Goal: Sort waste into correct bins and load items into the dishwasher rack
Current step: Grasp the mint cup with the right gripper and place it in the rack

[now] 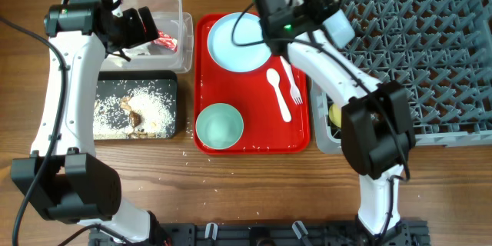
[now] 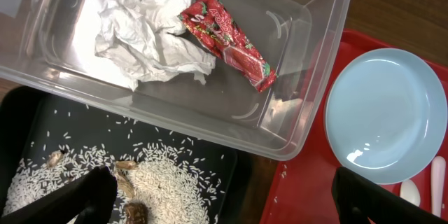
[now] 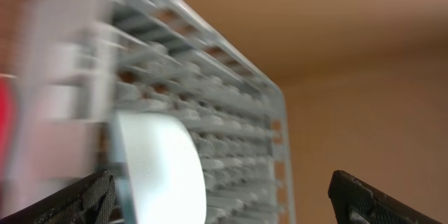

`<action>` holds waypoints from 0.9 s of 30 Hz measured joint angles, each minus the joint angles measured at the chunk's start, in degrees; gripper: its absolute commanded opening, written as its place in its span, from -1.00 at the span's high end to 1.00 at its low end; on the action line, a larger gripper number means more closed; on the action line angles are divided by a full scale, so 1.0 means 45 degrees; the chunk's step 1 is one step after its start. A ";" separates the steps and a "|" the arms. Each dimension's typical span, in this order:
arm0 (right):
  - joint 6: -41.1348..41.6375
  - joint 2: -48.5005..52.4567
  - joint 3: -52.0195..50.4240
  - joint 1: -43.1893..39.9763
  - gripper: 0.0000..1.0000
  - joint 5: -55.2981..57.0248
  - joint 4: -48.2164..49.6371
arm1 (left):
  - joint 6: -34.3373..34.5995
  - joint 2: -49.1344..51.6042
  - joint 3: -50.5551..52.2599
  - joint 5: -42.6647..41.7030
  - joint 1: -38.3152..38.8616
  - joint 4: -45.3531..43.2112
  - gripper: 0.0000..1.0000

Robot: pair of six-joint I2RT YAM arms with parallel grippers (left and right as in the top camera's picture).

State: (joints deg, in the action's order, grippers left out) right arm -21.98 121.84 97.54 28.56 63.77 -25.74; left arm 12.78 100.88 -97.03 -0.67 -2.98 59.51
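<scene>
Left wrist view is showing the left gripper [image 2: 222, 187] hanging wide open, gripping nothing, above the clear plastic tub beside the shallow black rectangular tray [image 2: 28, 122], where loose white rice with brownish scraps [image 2: 164, 182] is lying scattered. The clear rectangular plastic tub [image 2: 308, 84] is holding the crumpled white paper napkin [image 2: 143, 35] and shiny red wrapper [image 2: 227, 38], which are touching, with bare floor showing to their right. The right gripper [image 3: 220, 182] is gaping empty before a pale blue bowl [image 3: 164, 171] standing on edge near the left rim of the large grey plastic grid rack [image 1: 430, 54], whose far rows are lying open.
</scene>
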 measured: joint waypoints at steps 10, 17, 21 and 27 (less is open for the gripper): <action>0.4114 -0.2181 -0.0141 0.1273 -0.97 -0.9768 -0.4682 | 0.0000 0.0000 0.0000 0.0005 0.0000 0.0000 -1.00; 0.8709 -0.2637 -0.2608 0.1379 -0.57 -1.7058 -0.4619 | 0.0000 0.0000 0.0000 0.0005 0.0000 -0.0005 -1.00; 1.0210 -0.2467 -0.4940 0.1695 -0.25 -1.8336 -0.3298 | 0.0000 0.0000 0.0000 0.0000 0.0000 0.0000 -1.00; 1.1108 -0.2453 -0.5338 0.1855 0.91 -1.8957 -0.3021 | 0.0000 0.0000 0.0000 0.0005 0.0000 0.0000 -0.99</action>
State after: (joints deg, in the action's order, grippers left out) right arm 28.01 110.80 73.52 36.91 -21.54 -39.33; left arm 12.78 100.88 -97.03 -0.64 -2.98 59.51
